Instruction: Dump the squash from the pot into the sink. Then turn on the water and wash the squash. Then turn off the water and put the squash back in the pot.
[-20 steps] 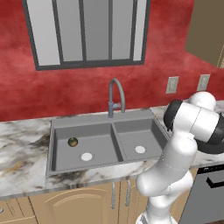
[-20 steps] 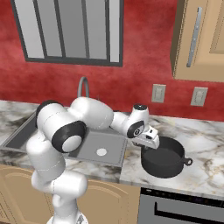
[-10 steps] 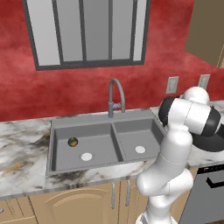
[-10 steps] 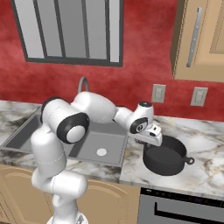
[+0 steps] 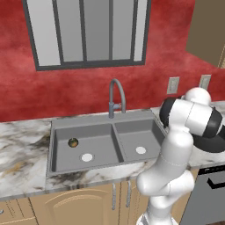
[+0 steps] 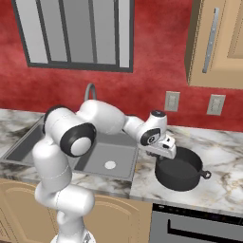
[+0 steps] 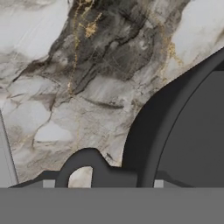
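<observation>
The squash (image 5: 73, 142), a small green and orange ball, lies in the left basin of the grey sink (image 5: 103, 147), near its back left corner. On the marble counter right of the sink (image 6: 97, 154) the black pot (image 6: 181, 172) stands upright and holds nothing. My gripper (image 6: 167, 151) reaches down onto the pot's left side handle and is open around it. In the hand view that handle (image 7: 83, 165) is right at the bottom, with the pot's curved wall (image 7: 146, 131) beside it; my fingertips are hidden there. In the left base view my arm covers most of the pot (image 5: 212, 144).
The gooseneck faucet (image 5: 116, 94) rises behind the divider between the basins, with no water running. Each basin has a white drain (image 5: 87, 157). Two wall outlets (image 6: 171, 101) sit behind the pot. An appliance front (image 6: 199, 228) is under the counter at right.
My arm's elbow and upper links have swung and risen while the gripper stayed at the pot's handle. The pot has shifted slightly to the right and towards the wall; the squash has not moved.
</observation>
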